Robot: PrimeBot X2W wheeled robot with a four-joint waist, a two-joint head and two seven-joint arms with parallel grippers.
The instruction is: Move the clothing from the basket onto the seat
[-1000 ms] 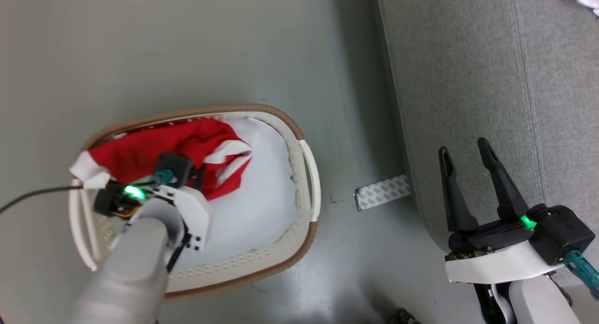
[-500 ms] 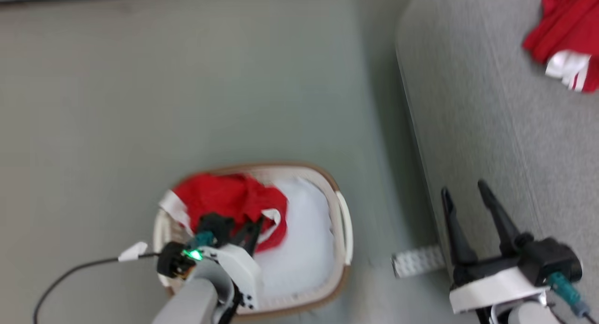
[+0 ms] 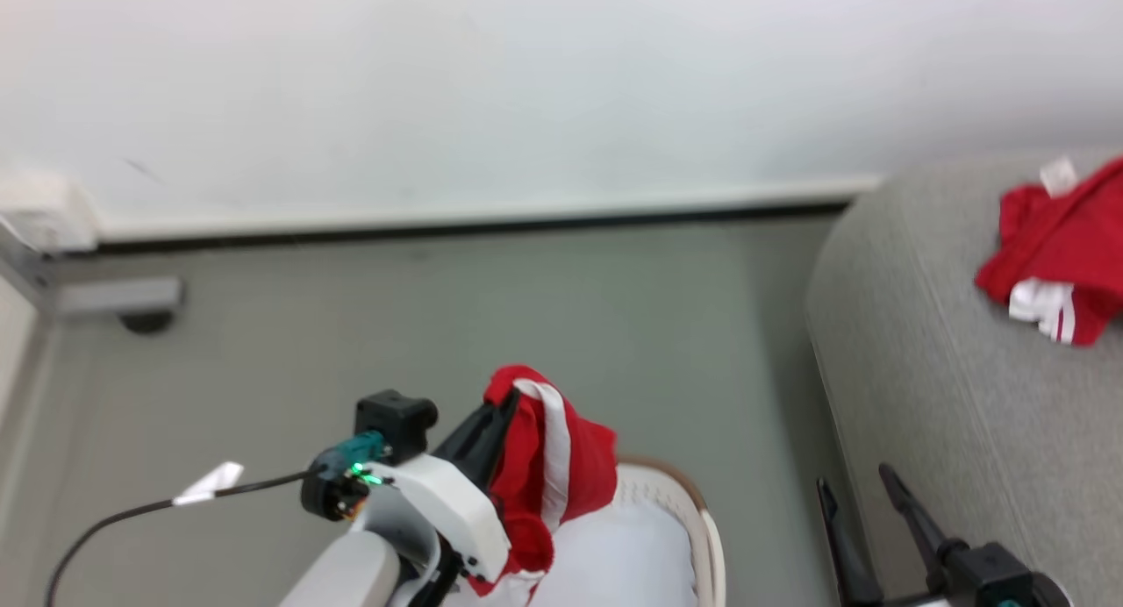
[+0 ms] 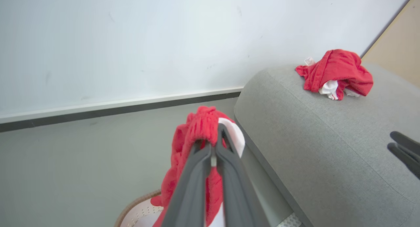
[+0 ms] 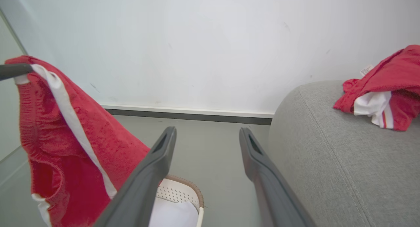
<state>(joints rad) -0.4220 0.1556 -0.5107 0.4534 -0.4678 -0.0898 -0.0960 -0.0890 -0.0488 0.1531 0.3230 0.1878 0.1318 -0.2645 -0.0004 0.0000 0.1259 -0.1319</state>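
My left gripper is shut on a red garment with a white stripe, which hangs from its tips above the basket. In the left wrist view the shut fingers pinch the bunched red fabric. The cream basket with its brown rim stands on the floor below, with its white pad bare. Another red garment with white trim lies on the grey seat at the right. My right gripper stands open and empty beside the seat's edge.
A pale wall with a dark baseboard runs behind the grey floor. A black cable with a white tag trails from my left wrist. A grey fitting sits at the far left wall. The seat's near part is bare.
The head camera has tilted up, bringing the wall into view. My left gripper has lifted the red garment up out of the basket. The right gripper stays open.
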